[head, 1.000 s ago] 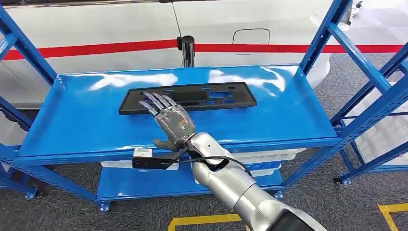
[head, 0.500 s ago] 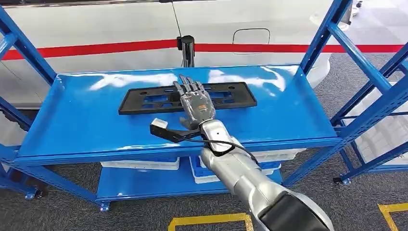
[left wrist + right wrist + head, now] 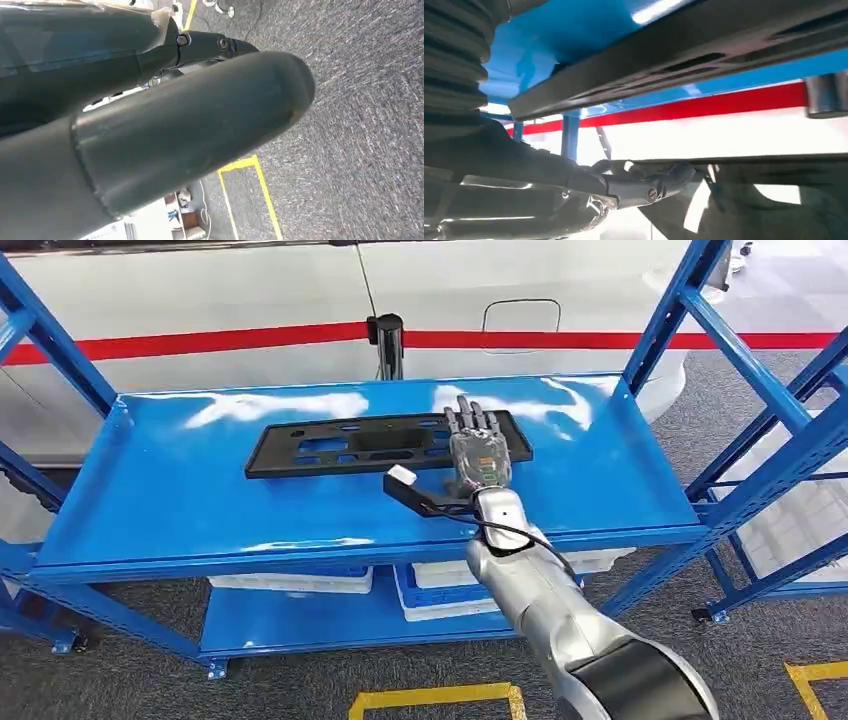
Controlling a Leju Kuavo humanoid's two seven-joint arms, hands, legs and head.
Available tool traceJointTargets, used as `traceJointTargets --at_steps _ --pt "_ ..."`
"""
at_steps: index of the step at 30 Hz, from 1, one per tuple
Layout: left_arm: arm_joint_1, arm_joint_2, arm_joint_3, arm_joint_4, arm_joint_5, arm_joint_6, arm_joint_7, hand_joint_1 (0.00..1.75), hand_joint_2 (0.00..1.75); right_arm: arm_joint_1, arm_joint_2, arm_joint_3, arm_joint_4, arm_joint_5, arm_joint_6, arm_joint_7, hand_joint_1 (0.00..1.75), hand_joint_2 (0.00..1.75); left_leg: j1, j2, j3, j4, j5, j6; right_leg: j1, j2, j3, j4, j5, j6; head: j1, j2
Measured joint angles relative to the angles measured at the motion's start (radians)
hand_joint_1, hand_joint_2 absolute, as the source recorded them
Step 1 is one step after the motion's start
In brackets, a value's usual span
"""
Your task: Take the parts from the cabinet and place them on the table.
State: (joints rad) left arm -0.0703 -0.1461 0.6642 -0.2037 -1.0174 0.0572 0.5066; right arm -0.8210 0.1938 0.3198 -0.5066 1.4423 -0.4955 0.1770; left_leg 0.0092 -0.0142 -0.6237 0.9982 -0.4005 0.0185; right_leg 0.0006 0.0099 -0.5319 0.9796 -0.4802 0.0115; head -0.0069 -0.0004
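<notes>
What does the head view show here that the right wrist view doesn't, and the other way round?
Head view alone: the whole black plastic panel lying flat on the blue shelf, white bins on the lower shelf, and the right hand over the panel's right end with fingers extended. Right wrist view alone: a close look along the panel's edge. Both share the panel, the shelf and the red stripe behind.

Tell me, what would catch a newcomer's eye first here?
Probably the silver arm reaching in from below, its right hand with fingers spread flat over the right end of a long black plastic panel. That panel lies in the middle of a glossy blue shelf. Behind the shelf stands a white car with a bold red stripe in front of it.
</notes>
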Motion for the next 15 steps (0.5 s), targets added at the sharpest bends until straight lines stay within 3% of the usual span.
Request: traceJointTargets --at_steps 2,3,4,5,15 --pt "0.0 0.0 0.004 0.0 -0.006 -0.001 -0.002 0.0 0.0 0.003 -0.006 -0.021 0.003 0.017 0.0 0.003 0.0 1.75 0.0 0.0 0.0 0.0 0.0 0.0 0.0 0.0 0.0 0.0 0.0 0.0 0.0 0.0" --pt "-0.001 0.0 0.007 0.0 -0.011 -0.002 -0.003 0.0 0.0 0.004 -0.007 -0.028 0.004 0.023 0.0 0.003 0.16 1.75 0.0 0.0 0.0 0.0 0.0 0.0 0.0 0.0 0.0 0.0 0.0 0.0 0.0 0.0" --pt "-0.001 0.0 0.011 0.0 -0.013 -0.002 -0.005 0.0 0.0 0.005 -0.009 -0.039 0.005 0.031 0.0 0.004 1.4 1.75 0.0 0.0 0.0 0.0 0.0 0.0 0.0 0.0 0.0 0.0 0.0 0.0 0.0 0.0" --pt "0.0 0.0 0.012 0.0 -0.018 -0.002 -0.007 0.0 0.0 0.007 -0.011 -0.049 0.005 0.038 0.0 0.004 1.73 1.75 0.0 0.0 0.0 0.0 0.0 0.0 0.0 0.0 0.0 0.0 0.0 0.0 0.0 0.0" --pt "-0.001 0.001 0.022 0.0 -0.043 0.003 -0.027 0.0 0.0 0.026 -0.023 -0.124 0.005 0.084 0.0 -0.023 1.75 1.75 0.0 0.0 0.0 0.0 0.0 0.0 0.0 0.0 0.0 0.0 0.0 0.0 0.0 0.0"
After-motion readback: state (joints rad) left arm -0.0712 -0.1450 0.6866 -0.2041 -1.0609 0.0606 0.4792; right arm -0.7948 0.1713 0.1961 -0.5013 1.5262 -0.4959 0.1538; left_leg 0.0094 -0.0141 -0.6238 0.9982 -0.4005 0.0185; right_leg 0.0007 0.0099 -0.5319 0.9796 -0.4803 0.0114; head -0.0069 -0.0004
